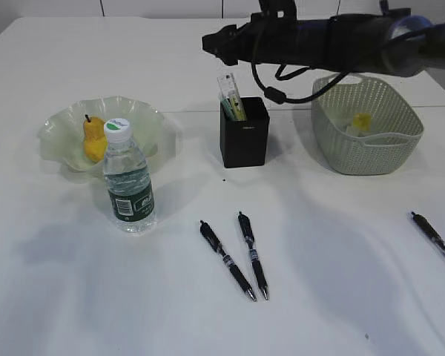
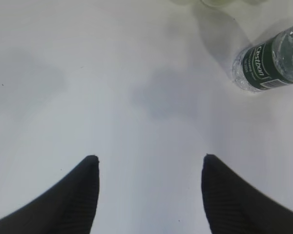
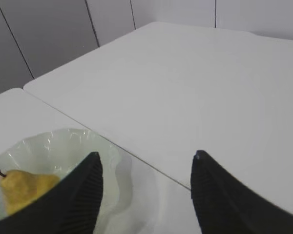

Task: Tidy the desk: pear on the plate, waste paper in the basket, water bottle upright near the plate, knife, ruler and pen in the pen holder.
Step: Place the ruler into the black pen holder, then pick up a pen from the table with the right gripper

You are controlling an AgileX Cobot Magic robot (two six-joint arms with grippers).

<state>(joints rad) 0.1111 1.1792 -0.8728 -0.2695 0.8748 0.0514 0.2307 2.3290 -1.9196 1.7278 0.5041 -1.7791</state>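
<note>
White plain worktop | sage-green perforated basket below right tool, yellow paper inside | ruffled pale-green glass plate cradles yellow pear, so it cannot roll | black square pen holder just under right tool, jaws apart, empty | left tool open, empty, clear green-labelled bottle ahead-right | three black pens lie loose, well below right tool

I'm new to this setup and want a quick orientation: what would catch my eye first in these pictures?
Probably the yellow pear lying in the ruffled green plate at the left, with the water bottle standing upright just in front. Next, the dark robot arm stretched across the top, above the black pen holder and the green basket. Three pens lie loose on the desk.
</note>
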